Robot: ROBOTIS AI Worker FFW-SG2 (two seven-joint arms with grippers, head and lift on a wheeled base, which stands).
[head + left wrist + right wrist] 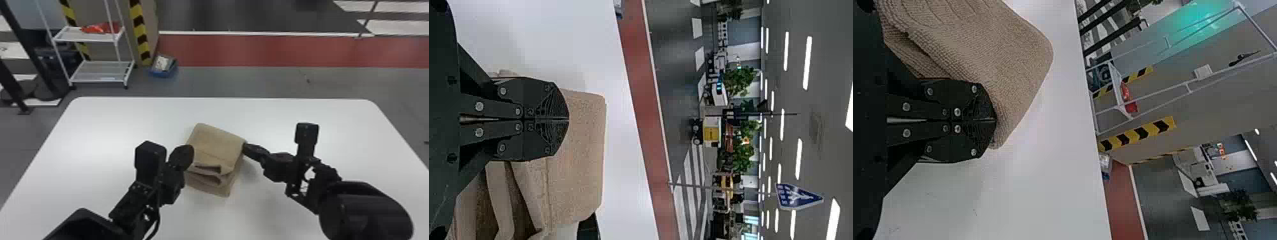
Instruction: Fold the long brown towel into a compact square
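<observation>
**One brown towel folded into a stack between two pincers**

One towel (217, 140) lies on the one white surface (127, 115), around its middle, with two pincers at its sides. The left pincer (181, 158) is at the towel's left edge; its fingers are pressed together. The right pincer (253, 150) is by the far right corner, its two fingers together as well. I can't tell whether either one touches the cloth.

The towel is folded in layers, a slightly long block rather than a true square. Its long axis runs from near to far, the far end leaning right, and the loose, gaping folds face the robot.

From the head you get the whole outline of the stack. The left wrist view looks into deep hollows between the layers, and the right wrist view brings out the ribbed weave and a rounded corner. One wheeled white rack (100, 71) stands on the floor beyond, with something red (100, 28) on its upper shelf.
</observation>
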